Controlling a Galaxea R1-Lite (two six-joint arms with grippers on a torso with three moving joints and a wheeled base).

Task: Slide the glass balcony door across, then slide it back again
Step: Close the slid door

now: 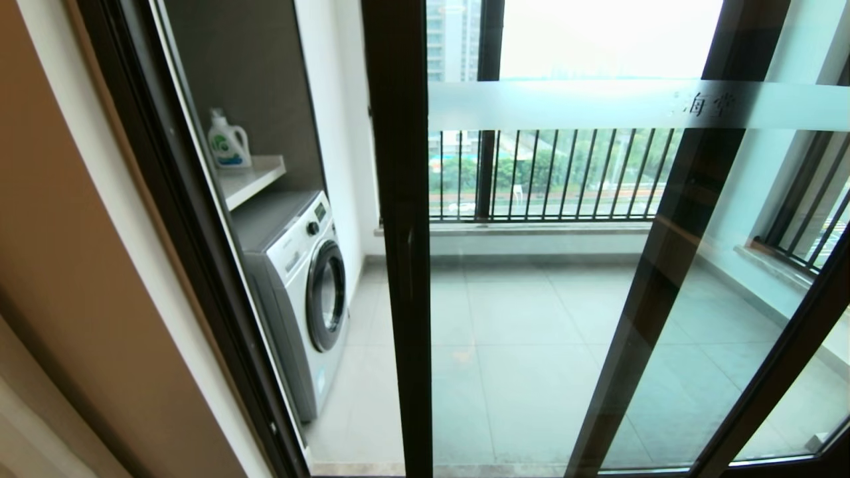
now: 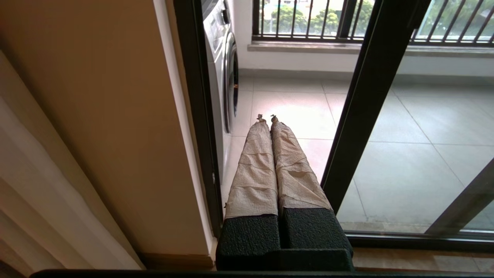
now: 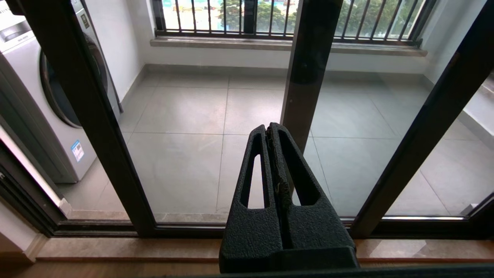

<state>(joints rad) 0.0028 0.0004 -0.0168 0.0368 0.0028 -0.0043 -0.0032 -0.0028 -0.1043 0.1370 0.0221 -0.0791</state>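
Door: we are seeing the glass balcony door (image 1: 531, 265) standing partly across the opening, its dark leading stile upright in mid-view and the frosted band with two characters running rightward from it.
Gap: we are reading an open gap between that stile and the wall-side jamb; the washing machine (image 1: 302, 292) is showing through it unglazed.
Left gripper (image 2: 267, 116): we are seeing its paper-wrapped jaws clenched together on nothing, pointing into the gap, with the door stile just beside them toward the robot's right.
Right gripper (image 3: 270, 129): we are seeing its jaws pressed together and empty, hanging in front of the glass, apart from the frame.
Key relation: we are noting that the stile's long axis is running vertically, and we are judging the left arm to be the nearer one to its edge.
Next move (judgement): we are expecting a sideways push on that stile edge; whether this is the outward or return slide, we cannot tell.
Risk (judgement): we are suspecting that the wrapped jaws could slip along the smooth metal.
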